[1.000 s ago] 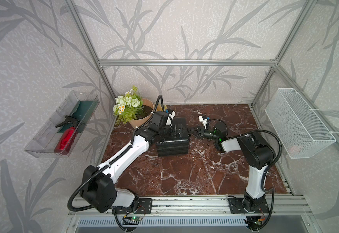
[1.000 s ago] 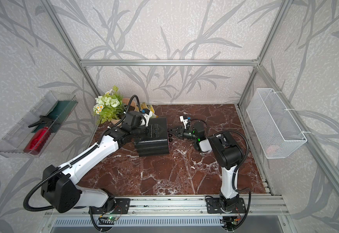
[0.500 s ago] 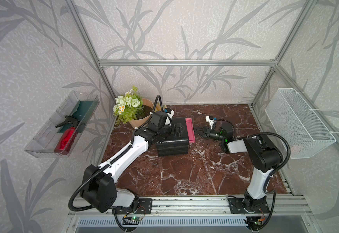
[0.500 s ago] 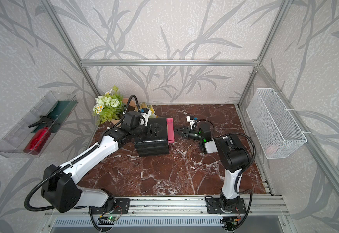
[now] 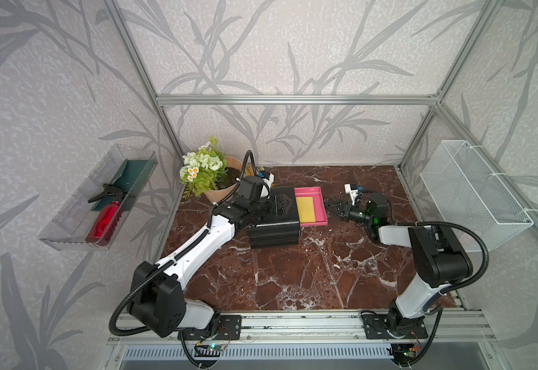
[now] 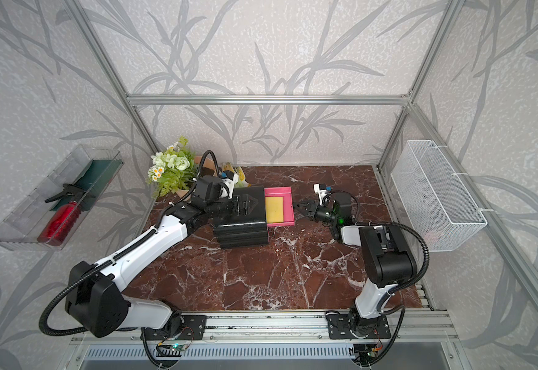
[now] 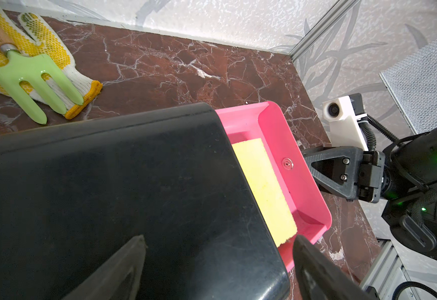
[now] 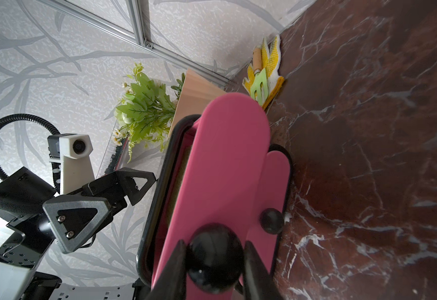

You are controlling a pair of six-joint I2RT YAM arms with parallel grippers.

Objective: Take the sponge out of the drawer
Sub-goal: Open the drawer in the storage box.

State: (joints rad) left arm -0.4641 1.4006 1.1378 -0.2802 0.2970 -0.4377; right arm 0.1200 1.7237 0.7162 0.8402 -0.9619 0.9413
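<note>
The black drawer cabinet [image 5: 274,230] [image 6: 242,230] stands mid-table. Its top pink drawer [image 5: 321,205] [image 6: 290,205] [image 7: 290,155] is pulled out to the right. A yellow sponge [image 5: 306,209] [image 6: 274,209] [image 7: 264,187] lies flat inside it, partly under the cabinet top. My right gripper [image 5: 331,209] [image 6: 300,206] [image 8: 213,244] is shut on the drawer's black knob [image 8: 214,259]. My left gripper [image 5: 280,205] [image 6: 247,205] [image 7: 218,237] rests open over the cabinet top [image 7: 108,181], holding nothing.
A second pink drawer with its own knob [image 8: 272,218] sits shut below. A flower pot [image 5: 223,179] and a glove with a green fork [image 7: 30,72] lie behind the cabinet. A wire basket [image 5: 472,192] hangs right, and a clear bin with a red spray bottle [image 5: 101,198] hangs left.
My right gripper moved right, pulling the pink drawer from shut to well out, and the yellow sponge came into sight. The left arm stayed on the cabinet.
</note>
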